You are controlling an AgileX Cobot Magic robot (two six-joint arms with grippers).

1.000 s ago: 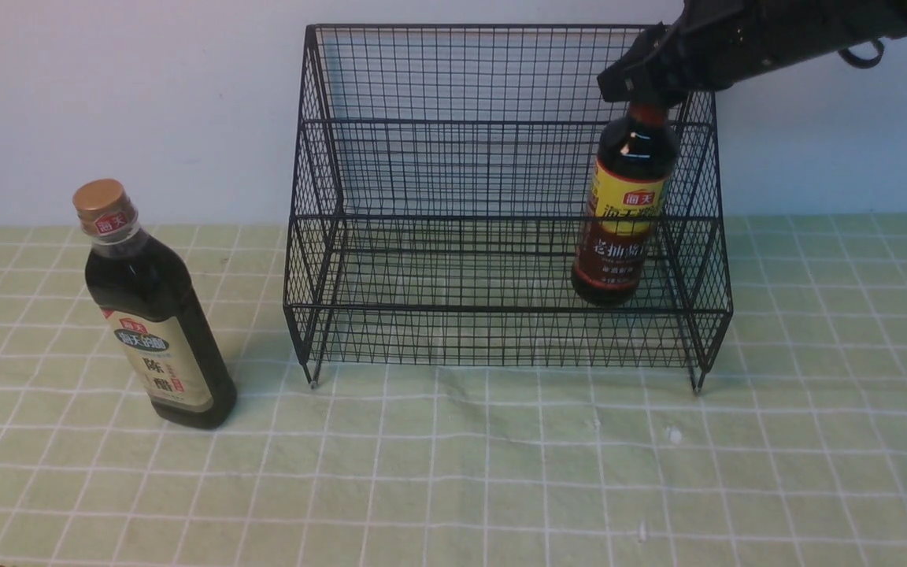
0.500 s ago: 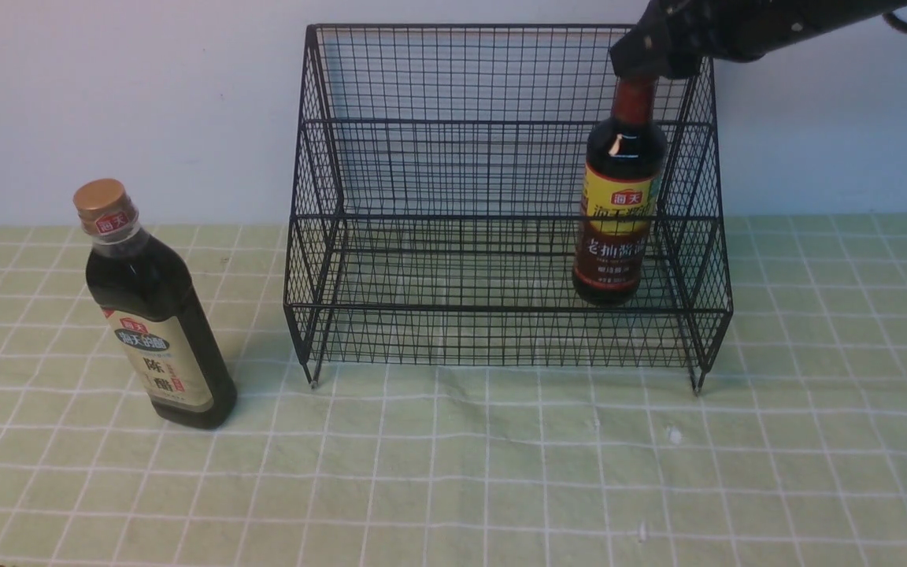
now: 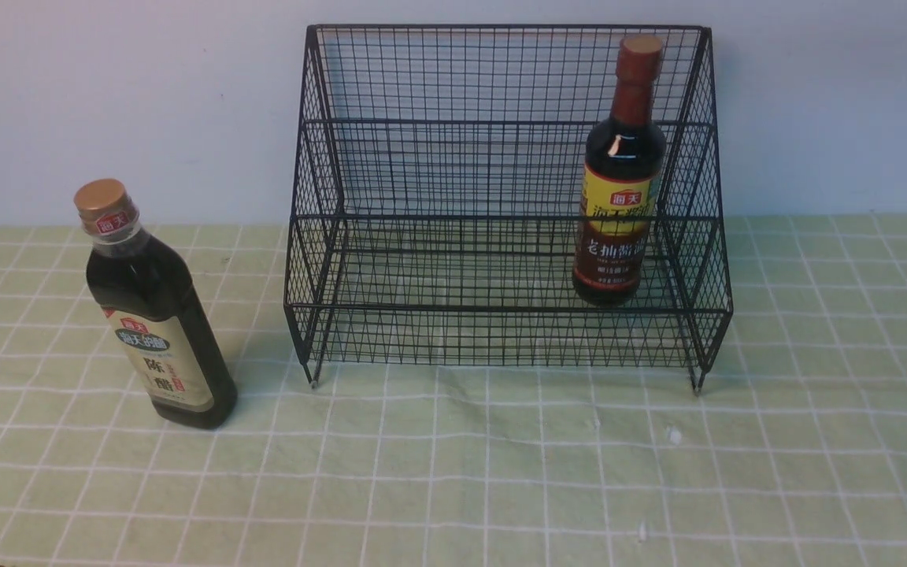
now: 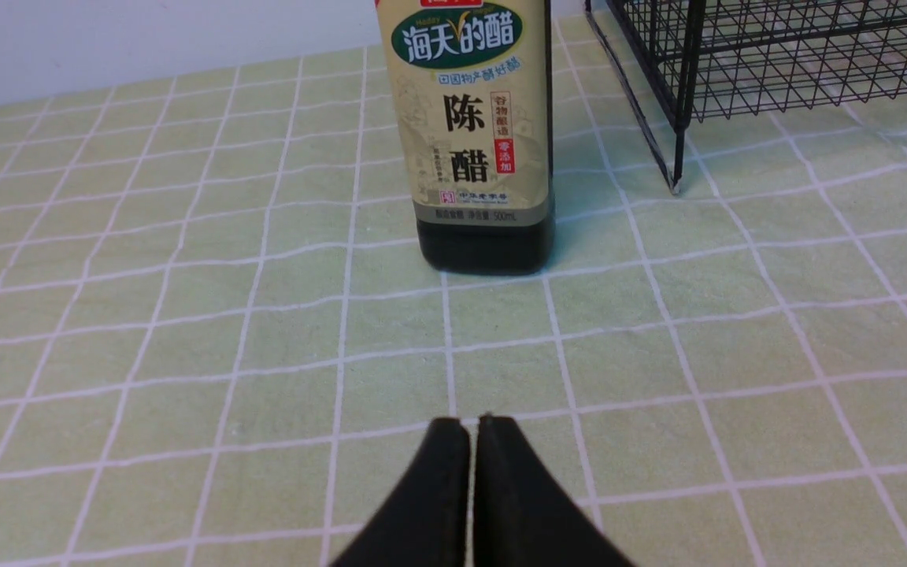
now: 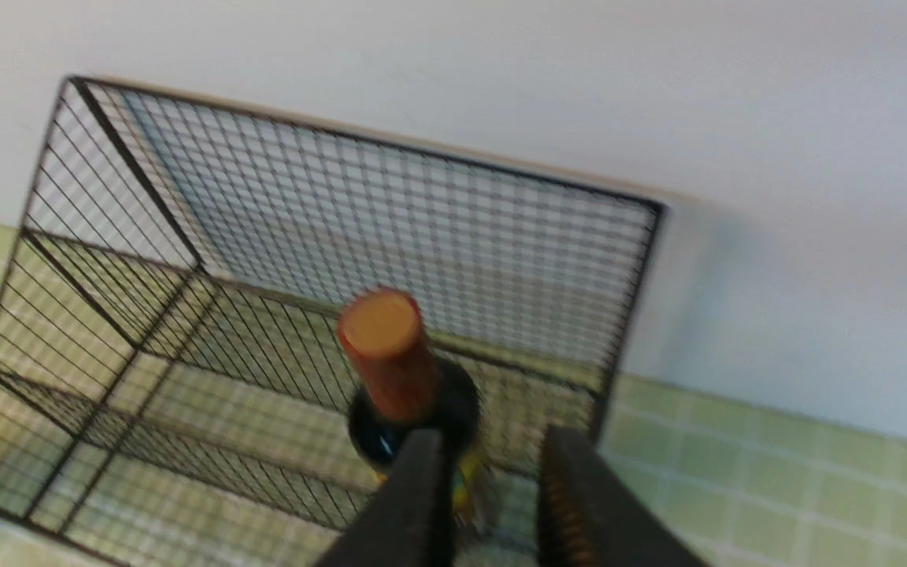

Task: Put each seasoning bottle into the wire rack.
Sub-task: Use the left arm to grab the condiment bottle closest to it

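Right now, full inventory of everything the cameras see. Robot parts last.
wire rack: one, black, on the cloth at the back against the wall.
round bottle: one, dark liquid, reddish-brown cap, yellow-red label, upright in the rack's lower tier, right end.
squarish bottle: one, dark liquid, gold cap, cream label, upright on the cloth, left of the rack, outside it.
tablecloth: one, pale green with white grid, covers the table.
wall: one, white, behind.
left hand: one, black, shut, empty, low, facing the squarish bottle.
right hand: one, black, open, empty, above the round bottle.

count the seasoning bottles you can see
2. Round bottle: right end, lower tier of the wire rack. Squarish bottle: on the tablecloth, left of the rack. None looks hidden.
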